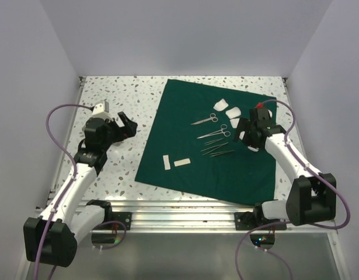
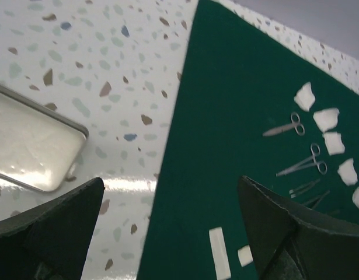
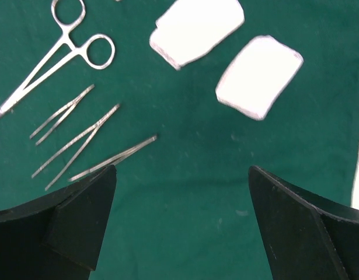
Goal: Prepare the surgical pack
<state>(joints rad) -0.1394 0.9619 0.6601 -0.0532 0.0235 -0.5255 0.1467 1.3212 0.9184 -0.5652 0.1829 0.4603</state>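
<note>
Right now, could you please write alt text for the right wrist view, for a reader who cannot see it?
The open right end effector hovers over a dark green drape. Ahead of it on the cloth lie a ring-handled clamp, three thin forceps and two white gauze pads.

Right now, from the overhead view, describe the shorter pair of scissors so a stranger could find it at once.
Start at the dark green drape on the speckled table. Right of its middle lies a column of steel instruments, and the scissors are the topmost, just left of the white gauze. Unlike the longer ring-handled clamp below and the ringless forceps, they are short.
</note>
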